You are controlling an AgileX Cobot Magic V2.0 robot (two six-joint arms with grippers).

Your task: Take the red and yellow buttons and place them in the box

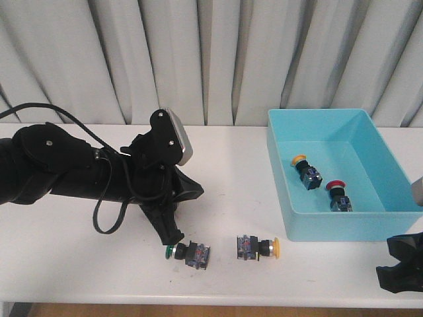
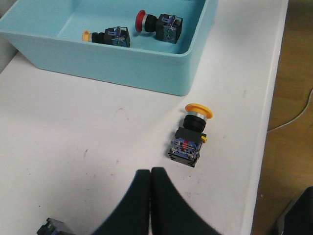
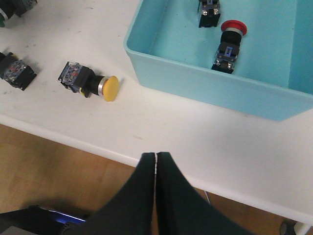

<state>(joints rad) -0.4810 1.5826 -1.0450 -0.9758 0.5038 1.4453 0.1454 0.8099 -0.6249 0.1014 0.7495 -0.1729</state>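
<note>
A yellow button (image 1: 259, 247) lies on its side on the white table near the front edge, just in front of the turquoise box (image 1: 330, 224); it also shows in the left wrist view (image 2: 190, 137) and the right wrist view (image 3: 88, 83). In the box lie a yellow button (image 1: 304, 168) and a red button (image 1: 337, 195). My left gripper (image 1: 174, 235) is shut and empty, tips down well above the table to the left of the yellow button (image 2: 150, 171). My right gripper (image 1: 391, 265) is shut and empty, off the table's front right edge (image 3: 155, 155).
A green-capped switch (image 1: 188, 253) lies below the left gripper's tips, left of the yellow button. The box wall (image 2: 122, 68) stands beyond the yellow button. The table's front edge (image 3: 98, 147) is close; wooden floor lies below it. Curtains hang behind.
</note>
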